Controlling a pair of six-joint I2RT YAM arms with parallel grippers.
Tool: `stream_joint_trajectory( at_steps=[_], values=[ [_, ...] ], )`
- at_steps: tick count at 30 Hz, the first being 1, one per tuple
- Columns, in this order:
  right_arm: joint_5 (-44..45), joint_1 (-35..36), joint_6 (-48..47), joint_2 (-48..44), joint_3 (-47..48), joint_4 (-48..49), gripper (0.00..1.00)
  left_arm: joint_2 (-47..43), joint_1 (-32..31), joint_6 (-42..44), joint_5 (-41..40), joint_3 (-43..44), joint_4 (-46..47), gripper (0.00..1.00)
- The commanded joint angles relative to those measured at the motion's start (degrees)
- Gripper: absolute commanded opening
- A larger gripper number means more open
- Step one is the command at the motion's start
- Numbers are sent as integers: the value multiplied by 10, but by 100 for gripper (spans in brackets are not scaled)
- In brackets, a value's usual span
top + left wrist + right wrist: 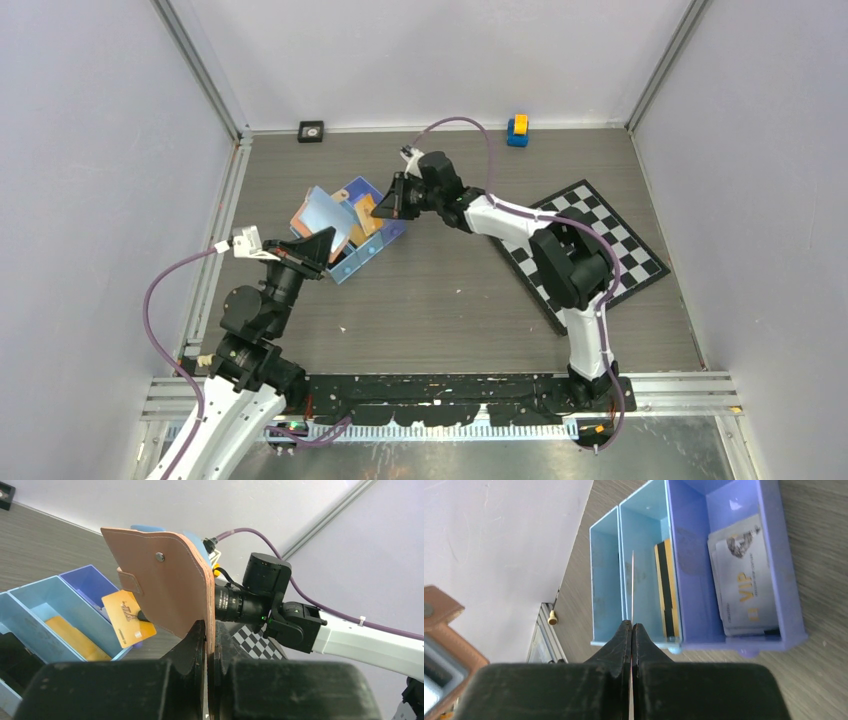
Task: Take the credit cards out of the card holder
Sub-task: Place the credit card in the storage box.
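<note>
My left gripper (210, 640) is shut on the lower edge of the tan card holder (165, 590), which stands upright and open above the table, its snap stud showing. In the top view the card holder (322, 218) hangs over the left end of the blue tray (372, 250). My right gripper (631, 627) is shut on an orange credit card (127, 617), seen edge-on (632, 587) in its own view, just beside the holder and above the tray. Another orange card (666, 590) lies in a light blue compartment. Pale cards (744, 585) lie in the purple-blue one.
A checkered board (590, 250) lies under the right arm at the right. At the back wall stand a small black square object (311, 131) and a yellow and blue toy (517, 129). A metal rail (222, 230) runs along the left edge.
</note>
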Motion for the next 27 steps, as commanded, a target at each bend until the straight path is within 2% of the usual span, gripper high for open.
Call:
stream_joint_trajectory(
  at_steps=[1,5,11,19,27],
  values=[
    [1,19,-46,41,85,-51,1,-5,1,6,-20,0,21,0],
    [-11,29,-68,90,146,-77,0,-7,1,6,-20,-2,22,0],
    [-15,41,-145,138,226,-202,1,-2,1,-1,-9,-5,26,0],
    [-13,46,-165,125,206,-222,0,5,1,-3,-1,-6,29,0],
    [11,51,-192,68,142,-223,0,4,1,-3,3,-9,34,0]
  ],
)
